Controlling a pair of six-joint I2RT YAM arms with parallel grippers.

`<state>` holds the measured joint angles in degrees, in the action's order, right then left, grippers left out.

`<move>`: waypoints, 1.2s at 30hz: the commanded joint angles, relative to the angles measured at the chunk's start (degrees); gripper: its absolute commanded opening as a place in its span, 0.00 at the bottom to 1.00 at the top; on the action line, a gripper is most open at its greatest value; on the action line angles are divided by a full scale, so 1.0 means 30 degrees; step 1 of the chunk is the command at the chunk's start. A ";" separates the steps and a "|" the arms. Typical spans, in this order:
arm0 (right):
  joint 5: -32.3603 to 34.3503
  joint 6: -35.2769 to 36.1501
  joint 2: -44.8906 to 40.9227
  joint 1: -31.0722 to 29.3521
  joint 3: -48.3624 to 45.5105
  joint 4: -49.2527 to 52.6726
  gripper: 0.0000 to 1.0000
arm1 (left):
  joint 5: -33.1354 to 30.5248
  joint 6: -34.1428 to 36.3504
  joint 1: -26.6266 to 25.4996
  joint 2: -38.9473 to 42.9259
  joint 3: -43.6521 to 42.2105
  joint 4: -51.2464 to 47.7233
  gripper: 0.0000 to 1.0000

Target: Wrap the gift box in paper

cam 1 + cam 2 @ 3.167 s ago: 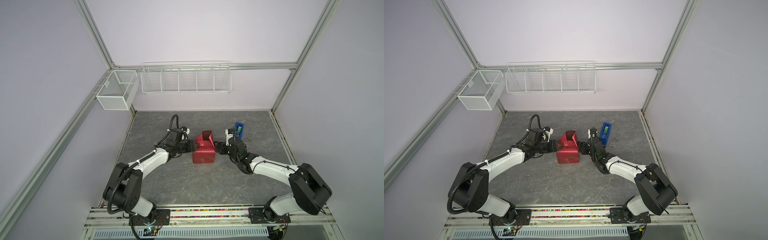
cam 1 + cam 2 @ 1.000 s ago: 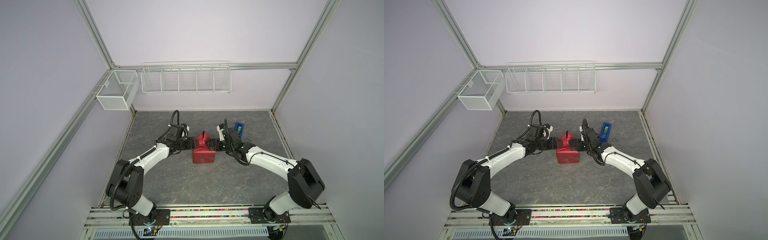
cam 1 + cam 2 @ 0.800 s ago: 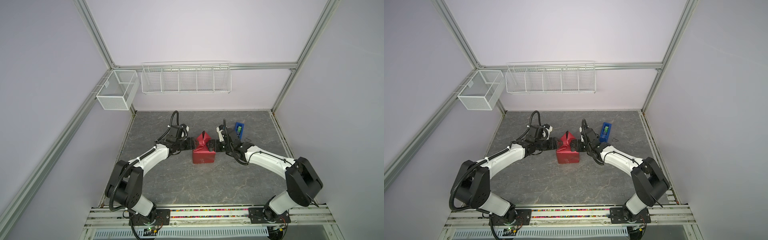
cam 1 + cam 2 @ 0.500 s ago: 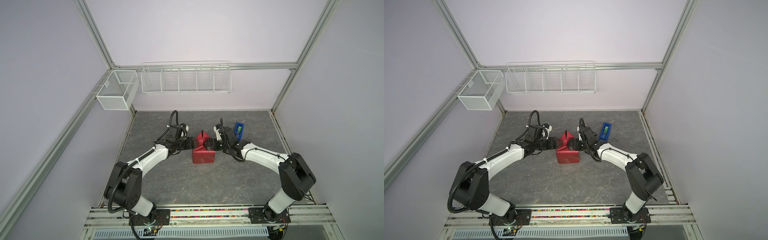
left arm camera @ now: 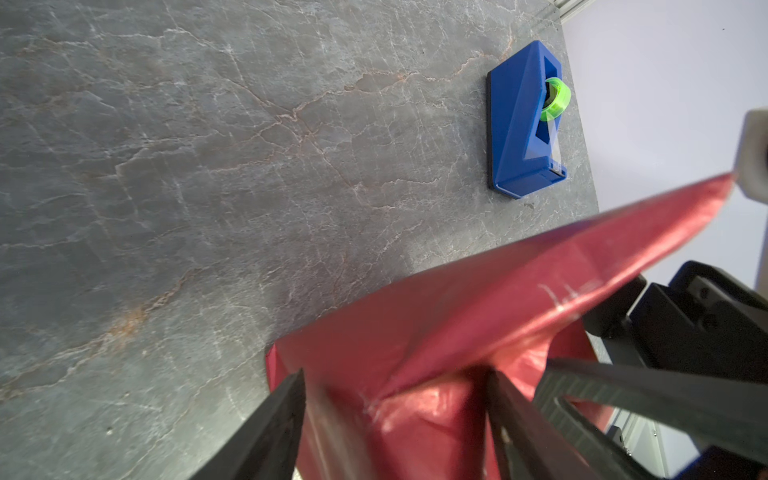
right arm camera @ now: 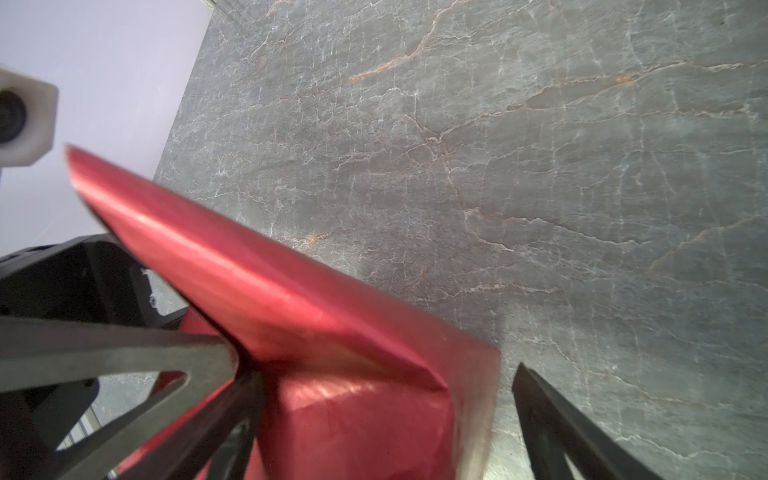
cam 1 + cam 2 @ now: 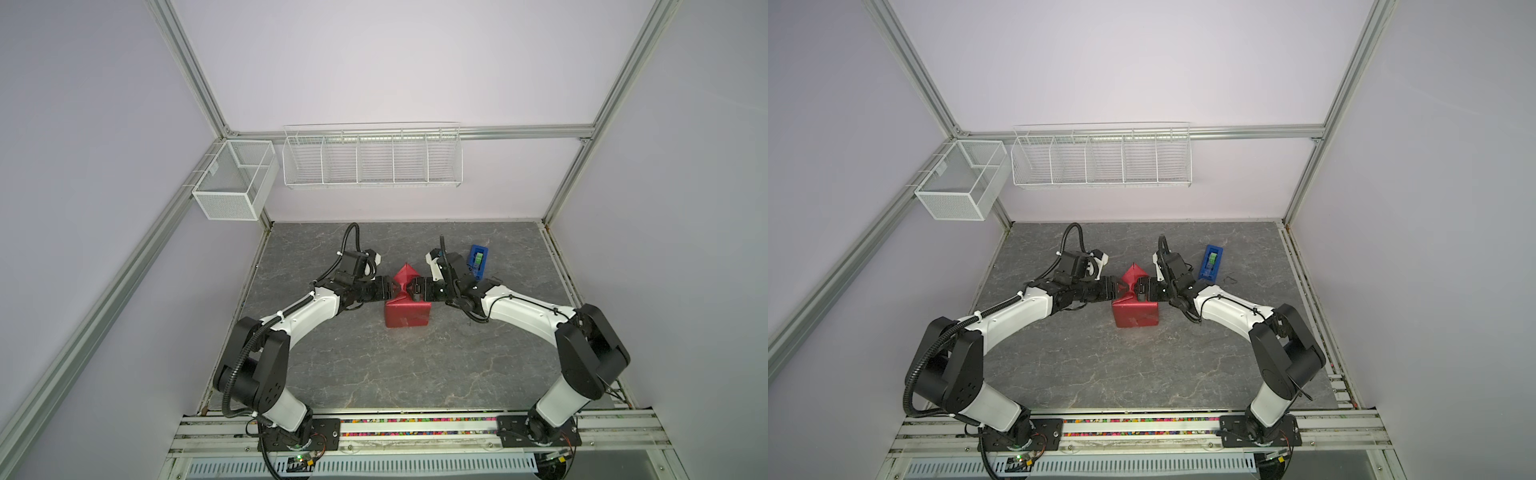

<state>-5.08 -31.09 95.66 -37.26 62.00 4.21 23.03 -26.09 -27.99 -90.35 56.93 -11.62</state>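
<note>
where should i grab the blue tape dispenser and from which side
Pinch the tape dispenser across its two long flat sides, about mid-length, coming down from above. It stands upright, slim and free on the table, apart from the paper, so that narrow width probably suits the jaws best.

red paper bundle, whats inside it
Only the paper shows, wrapped into a box shape with a flap peaked up at its far end. Whatever is inside is fully covered.

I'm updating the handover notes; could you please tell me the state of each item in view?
paper: covers the gift box, far end pinched into a peak.
gift box: hidden under paper.
left gripper: open, pressing the paper's fold.
right gripper: open, against the fold.
tape dispenser: upright, untouched.
</note>
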 commanded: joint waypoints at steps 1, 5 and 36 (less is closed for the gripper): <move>-0.0356 0.0735 -0.0571 -0.0006 -0.0130 0.1702 0.96 | -0.0813 0.0790 -0.0221 -0.0575 -0.0313 -0.1570 0.68; -0.0557 0.1392 -0.1452 0.0208 -0.0012 0.1849 0.96 | -0.2000 0.1410 -0.0224 -0.0543 -0.0357 -0.2613 0.68; -1.4107 1.1210 0.4222 0.4431 0.5096 0.2526 0.56 | -0.3043 0.1964 -0.0500 -0.0787 -0.0195 -0.3719 0.68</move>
<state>-44.31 -2.66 107.55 -24.10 75.77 8.43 18.85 -22.22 -29.06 -90.70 58.28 -13.21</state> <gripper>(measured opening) 0.560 0.682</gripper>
